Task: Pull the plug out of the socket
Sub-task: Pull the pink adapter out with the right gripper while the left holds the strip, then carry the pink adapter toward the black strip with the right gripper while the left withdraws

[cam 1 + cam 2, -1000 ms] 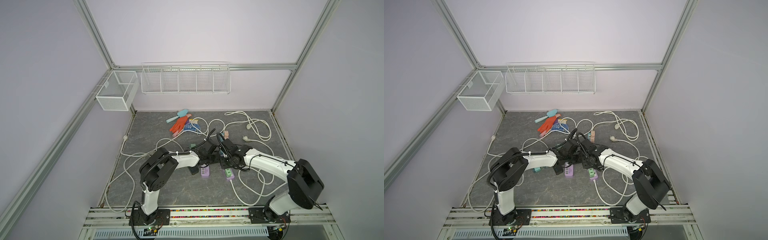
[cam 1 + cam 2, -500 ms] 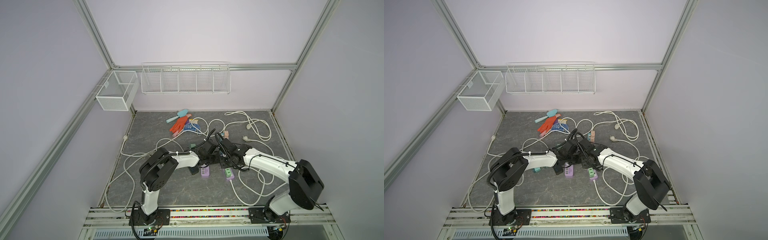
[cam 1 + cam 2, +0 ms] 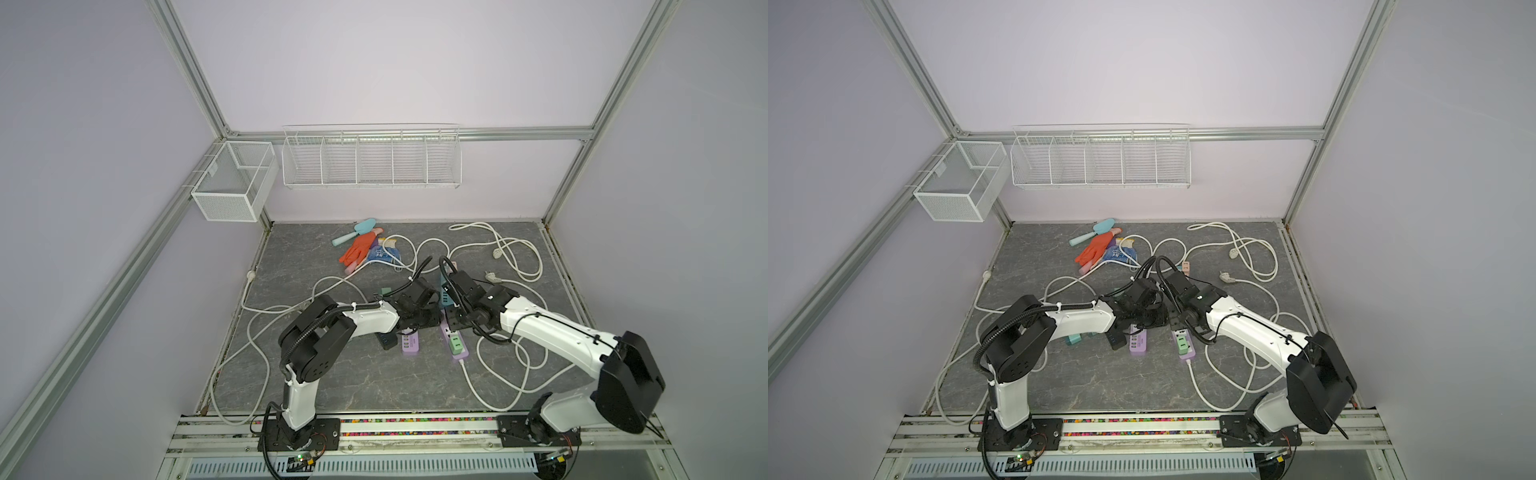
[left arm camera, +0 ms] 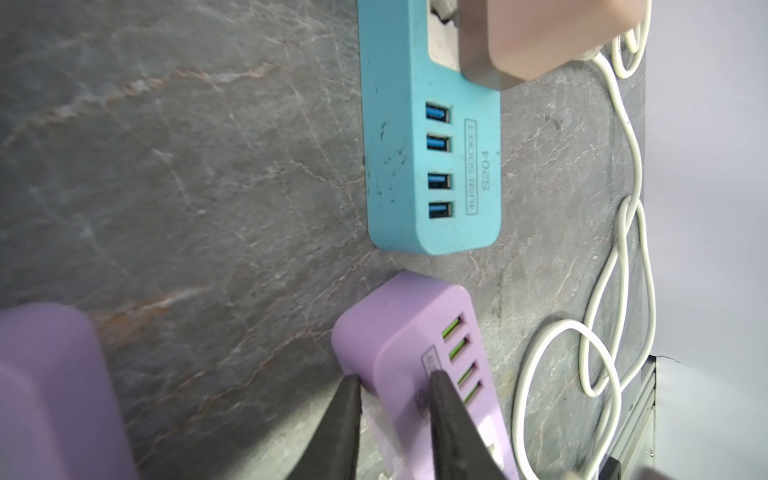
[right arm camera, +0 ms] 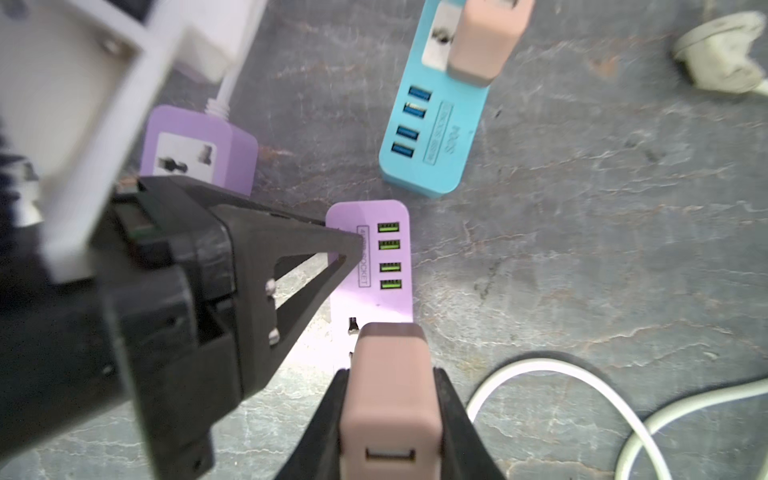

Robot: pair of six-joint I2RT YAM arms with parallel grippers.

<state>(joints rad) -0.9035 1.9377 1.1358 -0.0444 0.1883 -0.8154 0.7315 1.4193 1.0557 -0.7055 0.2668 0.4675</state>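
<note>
A pink plug (image 5: 390,399) is off the white socket face of a purple strip with green ports (image 5: 370,257), and my right gripper (image 5: 390,374) is shut on the plug's sides. My left gripper (image 4: 395,382) is shut on the edge of that purple strip (image 4: 415,353), near the USB end. One of its fingers (image 5: 316,245) lies on top of the strip. In both top views the two grippers meet over the strip (image 3: 456,345) (image 3: 1184,344) at mid-floor.
A teal strip (image 5: 432,137) holding another pink plug (image 5: 482,41) lies just beyond. A second purple socket block (image 5: 195,153) sits beside my left gripper. There are also a loose white plug (image 5: 723,54), looping white cables (image 3: 519,361) and an orange glove (image 3: 359,249) at the back.
The right wrist has moved away from the left gripper. Nothing else has visibly moved.
</note>
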